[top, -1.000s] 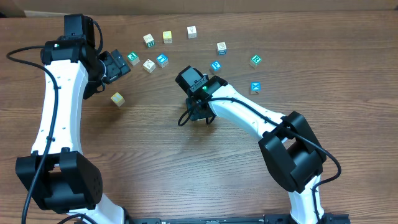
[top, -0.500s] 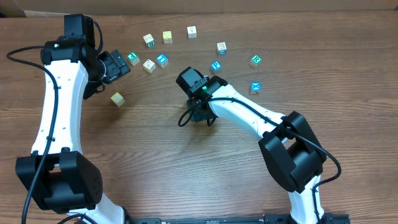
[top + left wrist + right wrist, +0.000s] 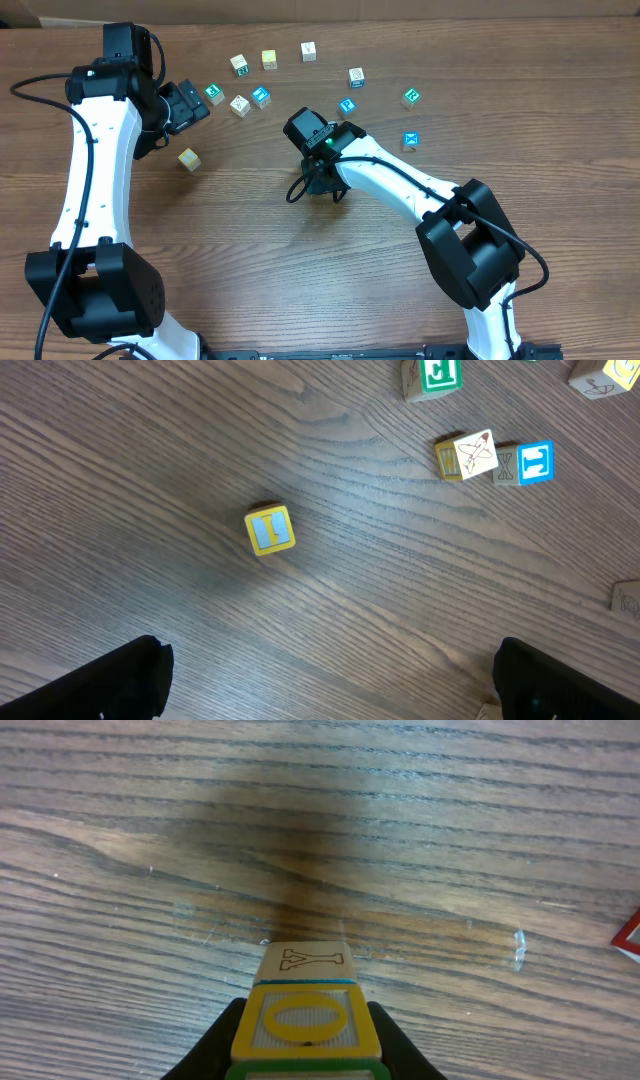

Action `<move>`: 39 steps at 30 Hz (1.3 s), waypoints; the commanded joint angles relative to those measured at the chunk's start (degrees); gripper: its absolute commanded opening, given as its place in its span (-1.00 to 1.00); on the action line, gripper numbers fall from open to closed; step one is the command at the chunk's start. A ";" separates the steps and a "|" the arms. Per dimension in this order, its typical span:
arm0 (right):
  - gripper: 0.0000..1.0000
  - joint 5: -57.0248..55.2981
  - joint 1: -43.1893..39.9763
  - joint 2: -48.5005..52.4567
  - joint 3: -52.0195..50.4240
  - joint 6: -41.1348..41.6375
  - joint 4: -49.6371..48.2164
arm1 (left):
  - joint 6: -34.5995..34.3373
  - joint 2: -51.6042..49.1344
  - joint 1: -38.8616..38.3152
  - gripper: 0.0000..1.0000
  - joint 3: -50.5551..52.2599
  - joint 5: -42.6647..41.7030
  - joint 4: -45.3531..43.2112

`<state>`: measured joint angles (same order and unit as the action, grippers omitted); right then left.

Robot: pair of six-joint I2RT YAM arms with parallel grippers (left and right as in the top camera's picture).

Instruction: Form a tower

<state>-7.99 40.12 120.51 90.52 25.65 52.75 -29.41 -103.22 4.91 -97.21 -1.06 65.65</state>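
Note:
The tower (image 3: pixel 305 1010) fills the bottom of the right wrist view. A pale wood face printed Y sits under a cube with a yellow O face, and a green edge shows above. My right gripper (image 3: pixel 305 1032) is shut on it, one black finger (image 3: pixel 222 1040) pressed against each side of the yellow O cube. In the overhead view the right gripper (image 3: pixel 318 183) points down at mid-table and hides the tower. My left gripper (image 3: pixel 186 105) hovers open at the back left. Its fingers (image 3: pixel 110 680) are far apart over bare wood, with a loose yellow cube (image 3: pixel 270 529) ahead of them.
Several loose cubes lie in an arc along the back of the table (image 3: pixel 250 260), from a green one (image 3: pixel 214 93) to a blue one (image 3: pixel 410 140). A yellow cube (image 3: pixel 189 159) sits alone at the left. A red-edged corner (image 3: pixel 630 935) shows at the right.

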 commanded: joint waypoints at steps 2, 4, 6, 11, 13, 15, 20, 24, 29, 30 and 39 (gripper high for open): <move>-0.58 -0.33 -0.33 0.46 0.31 3.17 0.50 | 1.11 -0.68 -0.15 0.99 -0.02 0.39 0.13; -0.58 -0.35 -0.33 0.46 0.31 4.39 0.76 | 1.11 -0.68 -0.15 0.99 -0.02 0.39 0.13; -0.58 -0.35 -0.33 0.46 0.31 5.70 0.92 | 1.11 -0.68 -0.15 1.00 -0.02 0.39 0.13; -0.57 -0.37 -0.33 0.46 0.31 6.08 0.98 | 1.11 -0.68 -0.15 1.00 -0.02 0.39 0.13; -0.56 -0.35 -0.33 0.46 0.31 6.08 1.14 | 1.11 -0.68 -0.22 0.99 -0.02 0.39 0.13; -0.46 -0.37 -0.33 0.46 0.31 6.05 1.11 | 1.11 -0.68 -0.20 0.99 -0.02 0.39 0.13; -0.04 -0.35 -0.33 0.46 0.31 6.05 1.11 | 1.11 -0.68 -0.20 0.99 -0.02 0.39 0.13; 0.27 -0.35 -0.33 0.46 0.37 6.01 1.09 | 1.11 -0.68 -0.22 0.99 -0.02 0.39 0.13; 0.71 -0.57 -0.35 0.37 4.94 3.54 2.86 | 1.11 -0.68 -0.22 0.99 -0.02 0.39 0.13; 0.78 -0.81 -0.35 0.37 6.62 3.08 3.76 | 1.11 -0.68 -0.22 0.99 -0.02 0.39 0.13; 1.00 -7.41 -2.05 0.37 29.79 2.82 18.75 | 1.11 -0.68 -0.22 0.99 -0.02 0.39 0.13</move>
<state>-12.34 39.92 121.16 113.45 28.86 68.86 -29.41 -103.22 4.91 -97.21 -1.06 65.65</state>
